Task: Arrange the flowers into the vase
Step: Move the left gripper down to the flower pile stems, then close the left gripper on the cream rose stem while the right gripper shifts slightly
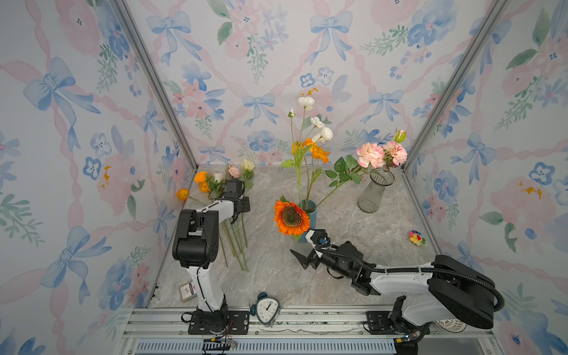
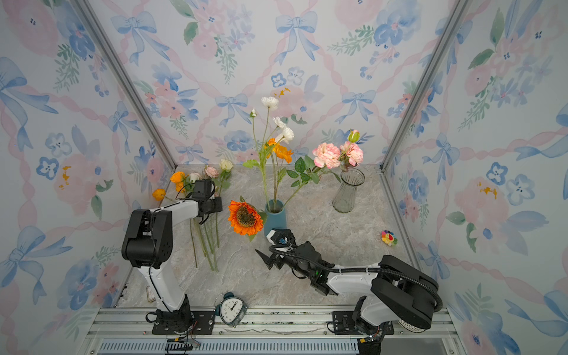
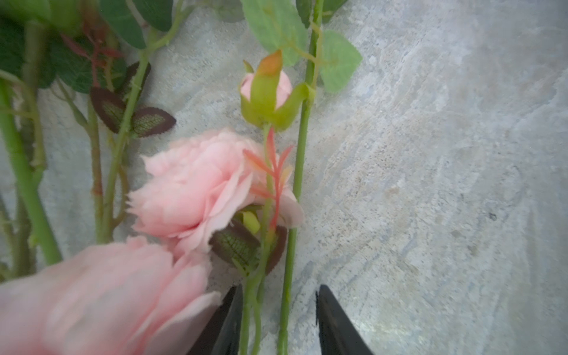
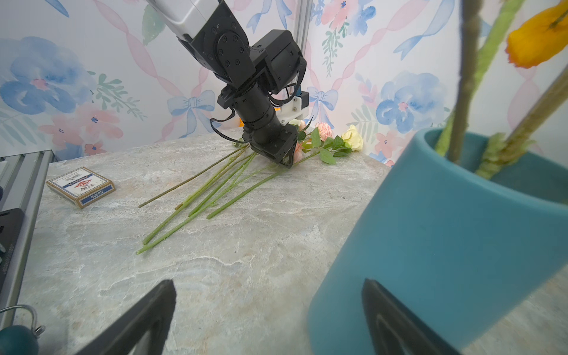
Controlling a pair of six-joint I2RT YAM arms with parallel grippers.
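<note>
Left gripper [image 3: 278,322] jaws straddle two rose stems [image 3: 296,190], can't tell if clamped. Right gripper [image 4: 267,319] wide open beside teal vase [image 4: 430,230].

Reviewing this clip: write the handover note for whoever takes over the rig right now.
Left gripper: open, down over the loose flowers lying on the table, two stems between its jaws, not clamped.
Right gripper: open, empty, beside the blue vase.
Done: sunflower, white blooms and orange blooms stand in the blue vase. Pink blooms sit above the glass vase; which vase holds them is unclear.
To do: lift the loose flowers into a vase.
</note>
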